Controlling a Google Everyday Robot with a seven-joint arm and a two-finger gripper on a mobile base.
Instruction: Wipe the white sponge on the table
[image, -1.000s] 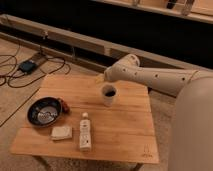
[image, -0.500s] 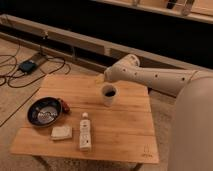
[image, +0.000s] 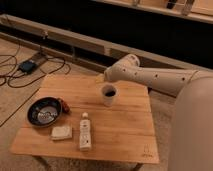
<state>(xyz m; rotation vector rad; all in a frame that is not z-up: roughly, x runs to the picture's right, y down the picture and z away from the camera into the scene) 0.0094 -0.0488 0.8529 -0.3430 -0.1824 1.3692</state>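
Five things share the bench (image: 125, 125): a dark bowl (image: 44, 111) at the left, a small red-brown item just right of it, a white bottle (image: 85, 132) lying near the front, a cup (image: 109, 94) with dark liquid towards the back, and the white sponge (image: 61, 132), which lies flat near the front-left corner, just in front of the bowl and just beside the bottle. The arm (image: 150, 77) reaches in from the right, and its fingers (image: 101, 78) hang over the far edge of the bench, just behind the cup and well apart from the sponge; they stand apart and hold nothing. By the look of it the task is at its very start — the approach to the sponge is not yet made. The next move calls for carrying the fingers forward and to the left, over or around the cup, then lowering onto the sponge from above. Room is tight there: the bowl's rim is close behind the sponge and the bottle close on its right, so a careless descent could nudge either one. The sponge is also near the front edge, so a push towards the front could slide it off. For the wiping itself the best open room is the bare wood at the right and front-right — a broad stretch with nothing on it.
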